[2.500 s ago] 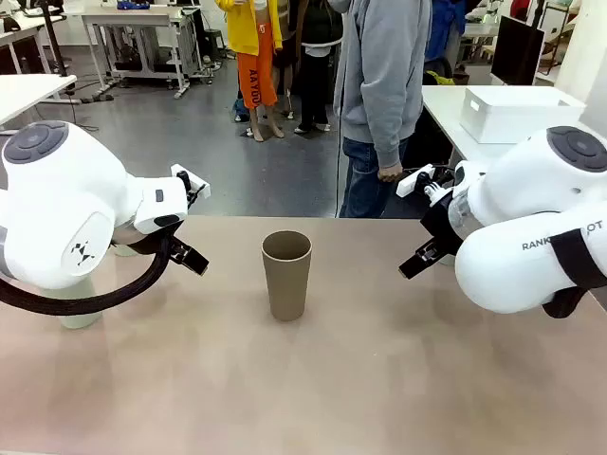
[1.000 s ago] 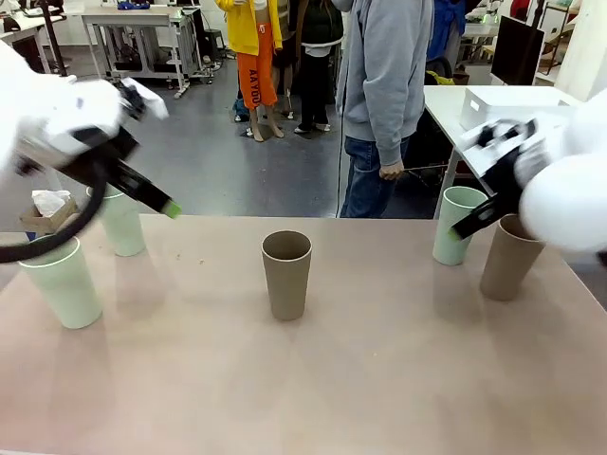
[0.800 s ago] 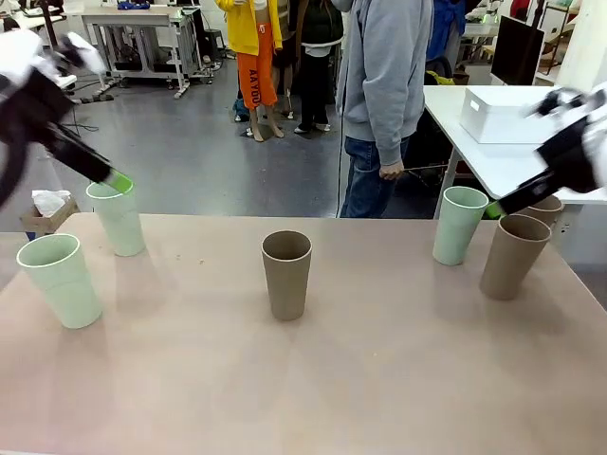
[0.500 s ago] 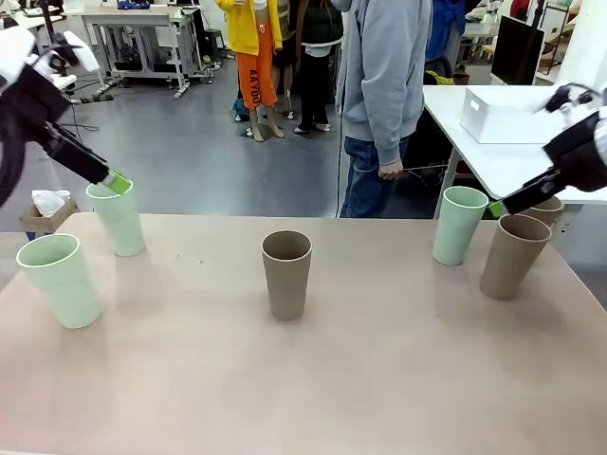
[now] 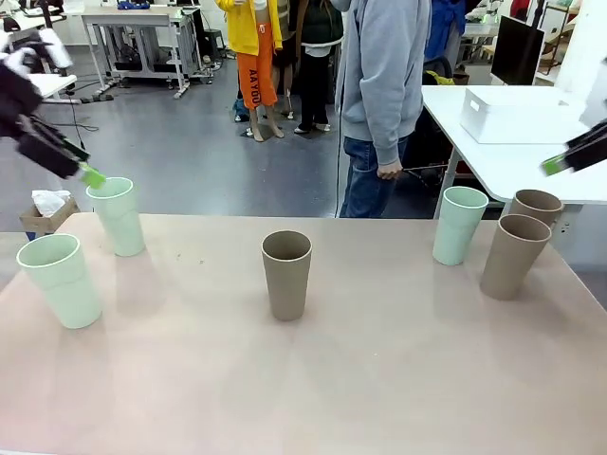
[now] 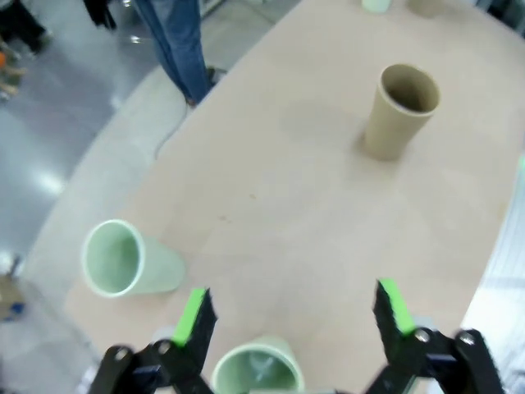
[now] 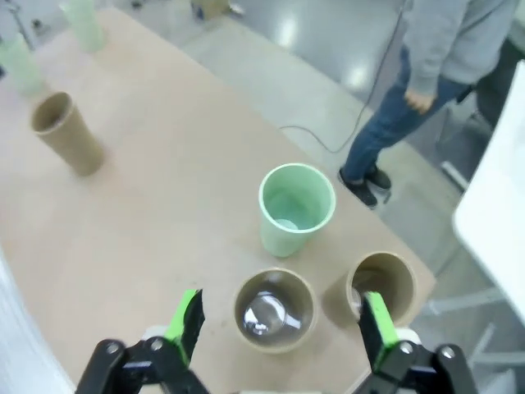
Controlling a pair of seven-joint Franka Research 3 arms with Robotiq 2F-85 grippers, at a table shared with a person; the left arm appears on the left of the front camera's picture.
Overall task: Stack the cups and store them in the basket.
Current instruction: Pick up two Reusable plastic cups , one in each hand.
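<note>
Over the table [image 5: 379, 379], left gripper [image 6: 293, 297] gapes above a mint cup [image 6: 258, 368], right gripper [image 7: 281, 305] above a brown cup [image 7: 275, 320].

Near-left cup [image 5: 57, 280], far-left cup [image 5: 118, 216], right green cup [image 5: 459, 225] — pale mint green, plain matte.
Centre cup [image 5: 286, 275], near-right cup [image 5: 513, 256], far-right cup [image 5: 539, 203] — taupe brown, plain.
Basket [image 5: 517, 118]: white.
Table [image 5: 379, 379]: pinkish beige, unpatterned.
Left gripper [image 6: 293, 300], right gripper [image 7: 280, 312]: black fingers, green pads.
Person's hoodie [image 5: 384, 66] grey, jeans [image 5: 365, 180] blue.
</note>
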